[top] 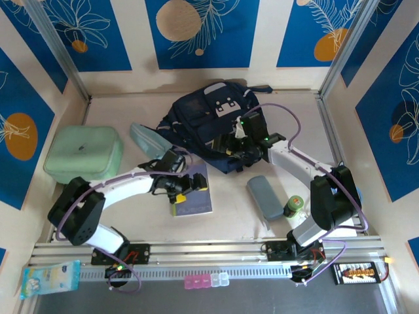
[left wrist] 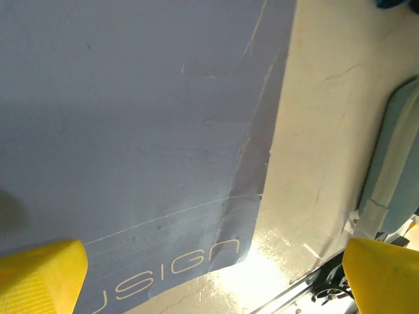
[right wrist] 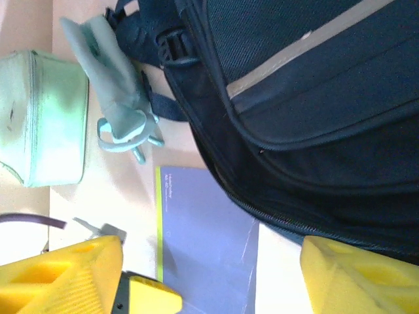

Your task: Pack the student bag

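Note:
The student bag [top: 209,121], dark navy with white patches, lies at the back middle of the table, and its zipped edge [right wrist: 314,98] shows close up in the right wrist view. A purple notebook [top: 194,197] with a green spine lies flat in front of it. My left gripper [top: 185,185] hovers open just above the notebook [left wrist: 131,131], its yellow fingertips [left wrist: 39,278] wide apart over the cover's corner. My right gripper [top: 239,154] is open at the bag's near edge, its jaws [right wrist: 209,281] spanning the notebook [right wrist: 203,242] and the bag's zip, holding nothing.
A mint-green case [top: 84,154] sits at the left, with a grey-blue pouch [top: 147,139] beside the bag. A grey case [top: 265,196] and a green-capped jar [top: 294,207] lie at the right front. A wipes pack [top: 51,278] rests by the front rail.

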`<act>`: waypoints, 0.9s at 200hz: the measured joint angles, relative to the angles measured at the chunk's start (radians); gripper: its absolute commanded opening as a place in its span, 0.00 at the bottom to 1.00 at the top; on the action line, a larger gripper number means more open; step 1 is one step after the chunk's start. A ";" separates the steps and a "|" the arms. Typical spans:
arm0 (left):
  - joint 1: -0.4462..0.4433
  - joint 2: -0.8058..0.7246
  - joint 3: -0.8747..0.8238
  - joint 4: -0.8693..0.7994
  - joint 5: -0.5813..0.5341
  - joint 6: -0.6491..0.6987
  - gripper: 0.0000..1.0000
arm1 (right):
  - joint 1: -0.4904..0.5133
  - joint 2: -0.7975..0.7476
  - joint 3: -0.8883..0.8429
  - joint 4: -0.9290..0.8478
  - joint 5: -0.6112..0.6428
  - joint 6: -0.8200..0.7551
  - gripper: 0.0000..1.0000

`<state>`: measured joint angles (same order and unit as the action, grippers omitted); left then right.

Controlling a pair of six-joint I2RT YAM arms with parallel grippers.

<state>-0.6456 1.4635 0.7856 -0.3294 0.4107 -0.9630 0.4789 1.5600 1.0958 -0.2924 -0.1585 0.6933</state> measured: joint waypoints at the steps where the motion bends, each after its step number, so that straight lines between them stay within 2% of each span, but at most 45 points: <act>1: 0.002 -0.003 0.000 -0.003 -0.001 0.002 1.00 | 0.002 0.000 0.001 -0.003 0.000 -0.002 0.64; 28: 0.116 -0.126 0.007 -0.095 -0.034 0.067 0.99 | 0.061 0.042 0.045 -0.048 -0.003 -0.055 0.52; 61: 0.232 -0.185 -0.029 -0.126 -0.050 0.120 0.89 | 0.161 0.130 0.090 -0.095 0.027 -0.112 0.46; 79: 0.240 -0.156 -0.039 -0.144 -0.054 0.144 0.84 | 0.201 0.179 0.095 -0.117 0.050 -0.132 0.45; 115: 0.243 -0.068 -0.039 -0.138 -0.047 0.183 0.66 | 0.226 0.274 0.119 -0.156 0.086 -0.166 0.33; 155: 0.243 -0.020 -0.065 -0.066 -0.018 0.169 0.57 | 0.229 0.304 0.126 -0.169 0.099 -0.177 0.32; 180: 0.242 0.011 -0.084 -0.033 -0.003 0.163 0.56 | 0.233 0.317 0.129 -0.169 0.106 -0.185 0.32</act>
<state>-0.4034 1.4750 0.7021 -0.3626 0.4076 -0.8005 0.7116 1.8771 1.2247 -0.4614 -0.0528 0.5083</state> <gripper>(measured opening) 0.561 0.322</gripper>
